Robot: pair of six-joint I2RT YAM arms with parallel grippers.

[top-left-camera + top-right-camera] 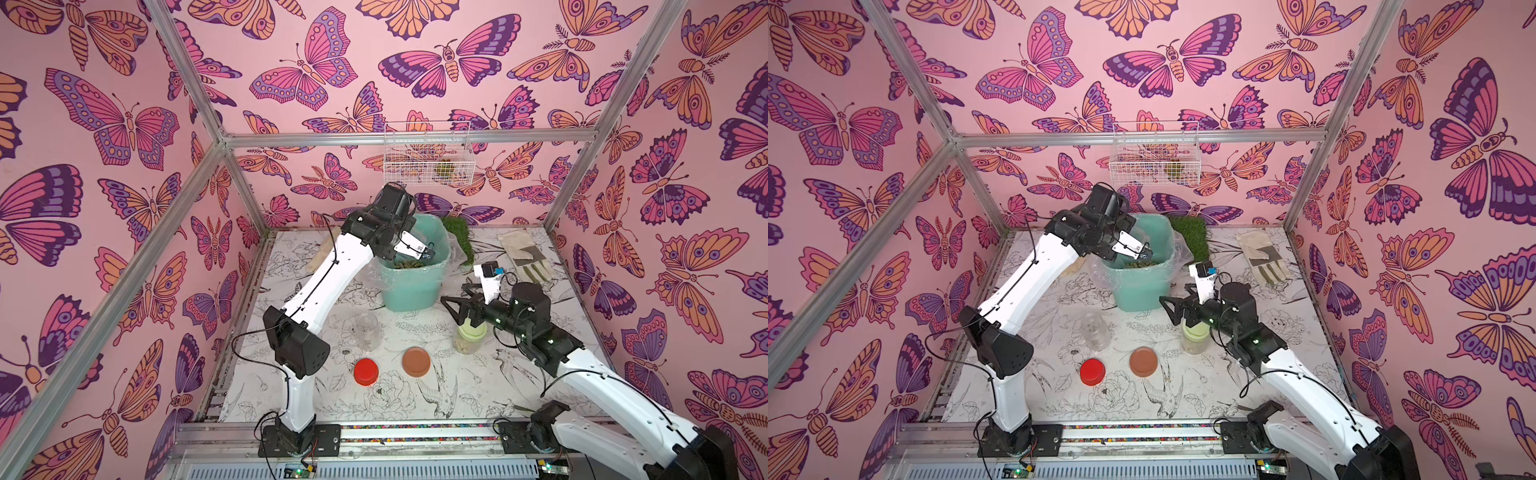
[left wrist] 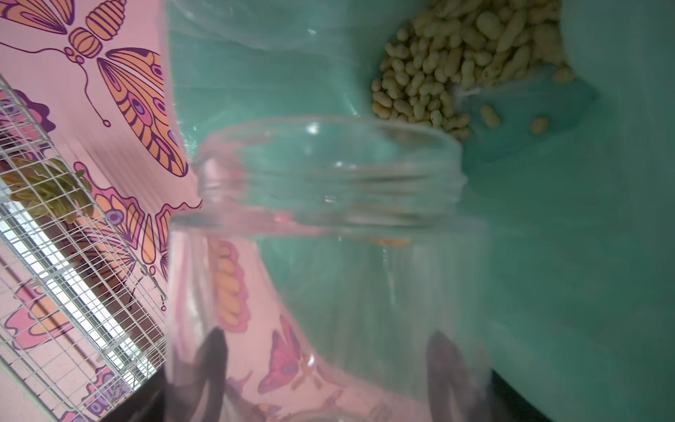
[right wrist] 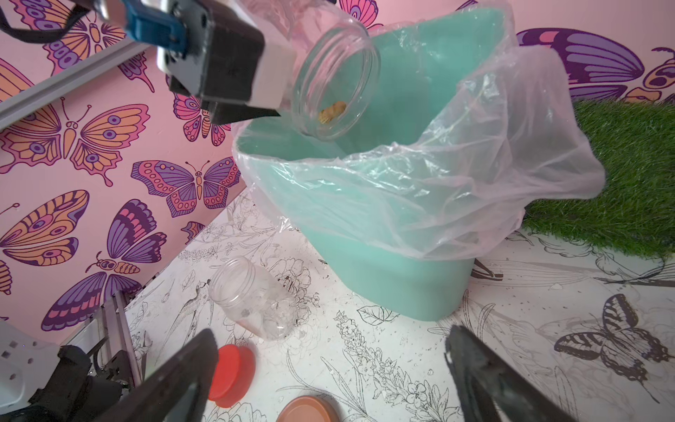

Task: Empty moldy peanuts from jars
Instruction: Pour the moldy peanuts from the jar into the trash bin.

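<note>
The left tool (image 2: 328, 365), part closed on the open jar (image 3: 334, 78), is holding its long axis tilted mouth-down over the teal bin (image 3: 365, 277). One or two moldy peanuts (image 3: 332, 109) are lying near the mouth. The right tool (image 3: 331, 331) is hanging wide open, empty, near the green-lidded jar (image 1: 471, 338).

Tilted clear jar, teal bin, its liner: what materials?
Clear cylindrical jar, held tilted: probably glossy clear plastic, see-through with moulded screw threads; glass not ruled out. Teal bin: likely moulded plastic, smooth matte, uniform colour. Transparent liner bag: thin plastic film, shiny; it wrinkles and drapes over the rim.
</note>
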